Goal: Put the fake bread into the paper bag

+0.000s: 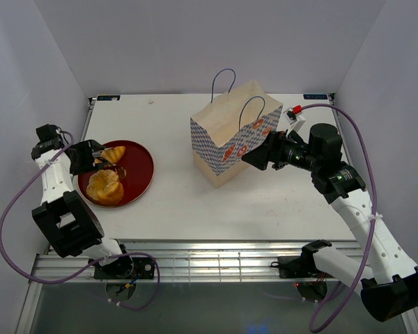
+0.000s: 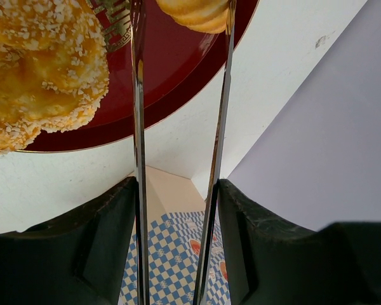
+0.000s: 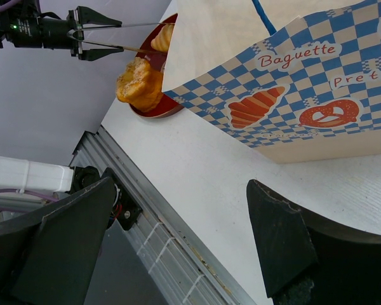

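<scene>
- Fake bread point(image 1: 106, 182) lies just past my left end effector point(image 2: 176, 190), which is clamped part-way closed on a pair of silver tongs point(image 2: 138, 127), one arm against each finger.
- The tongs' two arms run out over the dark-red plate point(image 1: 143, 167) and straddle the croissant point(image 2: 193, 13). Their tips are cut off at the top edge of my wrist view, so I cannot tell whether they actually pinch it.
- A larger crumb-coated bun point(image 2: 38, 63) lies on the same plate, on the near side of the croissant and clear of the tongs.
- The plate rests on the left part of the white surface point(image 1: 174, 202).
- My right end effector point(image 3: 181, 184) is spread wide with nothing between its fingers, just beside the right face of the paper bag point(image 1: 226, 132).
- The paper bag stands upright right of centre on the surface, mouth up and both cord handles raised, well apart from the plate.
</scene>
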Available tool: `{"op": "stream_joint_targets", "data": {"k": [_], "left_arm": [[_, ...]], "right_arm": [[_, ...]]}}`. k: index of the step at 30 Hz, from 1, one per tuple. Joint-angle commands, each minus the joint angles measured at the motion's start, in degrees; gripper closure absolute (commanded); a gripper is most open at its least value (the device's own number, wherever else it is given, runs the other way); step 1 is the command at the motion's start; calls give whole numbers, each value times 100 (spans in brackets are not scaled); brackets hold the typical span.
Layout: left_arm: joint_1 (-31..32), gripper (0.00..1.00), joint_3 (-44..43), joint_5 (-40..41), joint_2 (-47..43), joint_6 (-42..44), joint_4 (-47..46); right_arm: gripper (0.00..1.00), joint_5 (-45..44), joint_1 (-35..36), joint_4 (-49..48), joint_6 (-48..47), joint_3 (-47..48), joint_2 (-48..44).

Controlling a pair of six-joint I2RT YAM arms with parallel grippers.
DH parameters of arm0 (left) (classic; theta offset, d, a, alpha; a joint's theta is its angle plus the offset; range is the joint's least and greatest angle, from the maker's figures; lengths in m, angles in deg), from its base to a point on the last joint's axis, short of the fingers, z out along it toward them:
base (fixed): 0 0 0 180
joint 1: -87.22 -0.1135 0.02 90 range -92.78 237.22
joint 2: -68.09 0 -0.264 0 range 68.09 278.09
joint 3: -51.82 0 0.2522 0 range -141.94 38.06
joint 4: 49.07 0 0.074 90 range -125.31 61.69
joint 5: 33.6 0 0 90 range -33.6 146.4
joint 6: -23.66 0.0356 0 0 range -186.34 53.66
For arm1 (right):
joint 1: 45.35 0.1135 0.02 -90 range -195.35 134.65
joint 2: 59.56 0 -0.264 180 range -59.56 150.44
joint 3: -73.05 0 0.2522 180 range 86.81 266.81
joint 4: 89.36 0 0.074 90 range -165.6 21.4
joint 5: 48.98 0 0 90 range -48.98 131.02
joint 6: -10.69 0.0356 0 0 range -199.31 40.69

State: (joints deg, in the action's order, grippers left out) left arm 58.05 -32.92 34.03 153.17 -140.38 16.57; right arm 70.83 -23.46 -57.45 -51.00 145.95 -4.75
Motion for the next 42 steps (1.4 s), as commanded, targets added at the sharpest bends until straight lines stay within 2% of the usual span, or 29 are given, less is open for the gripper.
{"op": "stream_joint_targets", "data": {"k": [1,10,14,17,25,35,42], "left_arm": [[-159,37,-144,14,-9,-67,-116],[-361,38,-127,-118,97,-49,-169],[-370,41,5,-189,141,-49,-257],[-370,48,67,-224,132,-40,-353],[-370,73,155,-259,-17,152,-450],[-370,89,277,-215,-659,627,-415],[-160,96,137,-215,-1002,751,-345]], "right_arm": [[11,34,35,-242,-10,151,13],[11,43,35,-260,7,169,4],[11,34,35,-260,16,169,4],[11,34,35,-260,16,160,-14],[11,17,35,-260,42,177,-40],[11,-9,43,-233,148,239,-84],[11,-141,79,-93,122,406,-75]]}}
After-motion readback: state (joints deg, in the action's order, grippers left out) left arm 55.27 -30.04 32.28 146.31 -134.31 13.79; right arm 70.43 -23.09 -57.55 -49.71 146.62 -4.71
